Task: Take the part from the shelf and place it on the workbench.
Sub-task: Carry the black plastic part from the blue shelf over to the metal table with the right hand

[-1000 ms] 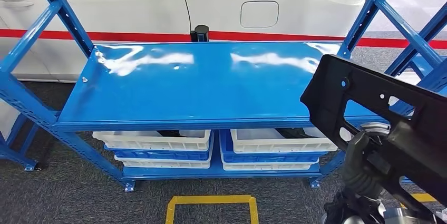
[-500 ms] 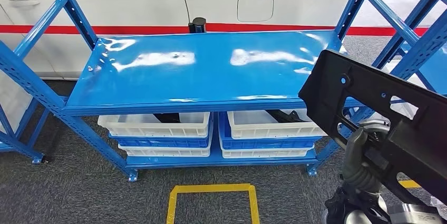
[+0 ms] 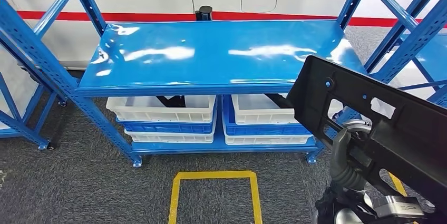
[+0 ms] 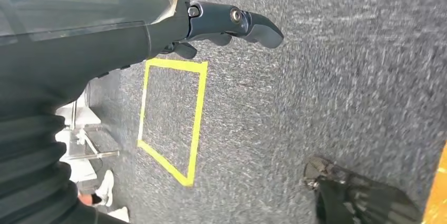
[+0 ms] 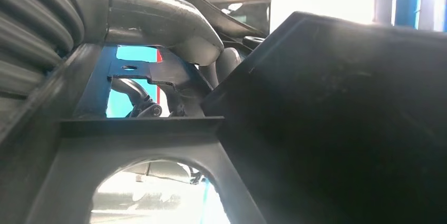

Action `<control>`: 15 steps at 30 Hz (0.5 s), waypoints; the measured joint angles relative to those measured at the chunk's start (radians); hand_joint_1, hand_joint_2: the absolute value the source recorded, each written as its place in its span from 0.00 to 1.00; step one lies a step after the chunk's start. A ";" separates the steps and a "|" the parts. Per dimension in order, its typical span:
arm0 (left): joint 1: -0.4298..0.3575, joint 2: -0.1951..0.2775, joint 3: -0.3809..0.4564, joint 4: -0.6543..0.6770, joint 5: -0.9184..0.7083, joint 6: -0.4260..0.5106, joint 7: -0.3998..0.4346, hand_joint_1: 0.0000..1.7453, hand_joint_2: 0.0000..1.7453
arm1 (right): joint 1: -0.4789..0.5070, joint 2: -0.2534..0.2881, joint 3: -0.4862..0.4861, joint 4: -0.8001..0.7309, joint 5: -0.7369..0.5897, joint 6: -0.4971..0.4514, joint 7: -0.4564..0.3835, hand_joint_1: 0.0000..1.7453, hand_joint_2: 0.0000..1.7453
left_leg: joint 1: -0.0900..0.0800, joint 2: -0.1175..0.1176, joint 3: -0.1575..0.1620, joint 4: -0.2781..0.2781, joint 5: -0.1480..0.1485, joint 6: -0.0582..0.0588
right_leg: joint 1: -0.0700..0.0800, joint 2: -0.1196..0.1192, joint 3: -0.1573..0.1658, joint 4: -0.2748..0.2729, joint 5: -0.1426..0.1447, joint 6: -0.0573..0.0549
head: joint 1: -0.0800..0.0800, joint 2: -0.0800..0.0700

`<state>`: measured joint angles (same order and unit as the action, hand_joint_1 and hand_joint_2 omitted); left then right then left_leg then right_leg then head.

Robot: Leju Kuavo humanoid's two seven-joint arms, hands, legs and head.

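The right hand (image 3: pixel 348 163) grips the black plastic part (image 3: pixel 369 124) from below, thumb wrapped over one of its ribs; in the right wrist view the thumb (image 5: pixel 163 26) presses against the part's frame (image 5: pixel 327 129) with the darker fingers tucked behind. The part is held up in the air, tilted, its upper corner overlapping the front right corner of the blue shelf top (image 3: pixel 211 55) as seen from the head. It is not touching that surface as far as can be judged.

The left hand (image 4: pixel 226 23) hangs low over the grey carpet (image 4: pixel 342 87), fingers stretched out and holding nothing, near the yellow taped square (image 4: pixel 171 113).

The part is already off the shelf, so the carrying is the step in hand. To do it well, keep the grip firm on the rib, since the part is wide and held off-centre and could swing or slip. Keep its far corner away from the blue uprights (image 3: pixel 385 34) on the right when turning. White bins (image 3: pixel 163 109) sit on the lower level, well below the part. Set it down flat, low edge first, once the workbench is within reach
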<state>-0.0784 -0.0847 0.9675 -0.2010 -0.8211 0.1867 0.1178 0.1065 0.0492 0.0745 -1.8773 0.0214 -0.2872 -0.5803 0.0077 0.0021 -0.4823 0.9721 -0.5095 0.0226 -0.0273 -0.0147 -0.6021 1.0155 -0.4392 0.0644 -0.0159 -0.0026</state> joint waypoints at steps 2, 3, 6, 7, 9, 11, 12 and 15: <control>0.001 0.005 0.002 0.000 0.001 0.000 0.000 0.00 1.00 | -0.001 0.001 0.001 0.005 -0.007 0.006 -0.001 1.00 1.00 | 0.001 0.004 -0.024 -0.003 0.022 0.020 | -0.001 0.004 -0.035 0.084 -0.070 -0.009 | 0.003 0.000; 0.001 0.006 0.003 0.000 0.004 0.001 -0.002 0.00 1.00 | -0.003 0.002 0.001 0.008 -0.010 0.009 -0.001 1.00 1.00 | -0.001 0.005 -0.038 -0.003 0.033 0.025 | 0.001 0.006 -0.057 0.151 -0.112 -0.014 | 0.006 0.000; 0.003 0.007 0.012 0.000 0.013 0.000 -0.015 0.00 1.00 | -0.015 0.006 0.005 0.019 -0.010 0.014 0.004 1.00 1.00 | -0.005 0.009 -0.080 0.001 0.066 0.026 | 0.002 0.009 -0.062 0.268 -0.140 0.003 | 0.006 0.000; 0.003 0.006 0.014 0.000 0.015 -0.005 -0.024 0.00 1.00 | -0.017 0.008 0.006 0.021 -0.007 0.013 0.006 1.00 1.00 | -0.005 0.010 -0.093 0.003 0.076 0.025 | 0.002 0.009 -0.024 0.230 -0.116 0.012 | 0.006 0.000; 0.003 0.001 0.017 0.000 0.015 -0.020 -0.046 0.00 1.00 | -0.018 0.012 0.007 0.021 0.002 0.008 0.007 1.00 1.00 | -0.007 0.009 -0.113 0.008 0.093 0.018 | 0.006 0.009 0.087 0.072 -0.082 0.015 | 0.007 0.000; 0.003 -0.007 0.019 0.000 0.016 -0.029 -0.063 0.00 1.00 | -0.017 0.014 0.007 0.020 0.005 0.010 0.007 1.00 1.00 | -0.009 0.009 -0.124 0.008 0.109 0.008 | 0.014 0.009 0.159 -0.048 -0.086 0.002 | 0.006 0.000; 0.003 -0.011 0.019 0.000 0.016 -0.030 -0.067 0.00 1.00 | -0.016 0.015 0.007 0.019 0.005 0.013 0.006 1.00 1.00 | -0.010 0.010 -0.127 0.006 0.117 0.003 | 0.018 0.010 0.168 -0.067 -0.090 -0.003 | 0.006 0.000; 0.007 -0.023 0.021 0.000 0.017 -0.026 -0.071 0.00 1.00 | -0.016 0.015 0.005 0.019 0.005 0.022 0.006 1.00 1.00 | -0.008 0.008 -0.139 0.006 0.119 -0.012 | 0.009 0.011 0.149 -0.077 -0.067 -0.023 | 0.005 0.000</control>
<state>-0.0715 -0.1072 0.9890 -0.2010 -0.8038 0.1605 0.0469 0.0903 0.0644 0.0794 -1.8583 0.0263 -0.2650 -0.5745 0.0000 0.0102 -0.6215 0.9785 -0.3900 0.0107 -0.0180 -0.0039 -0.4529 0.9389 -0.5060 0.0414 -0.0109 -0.0026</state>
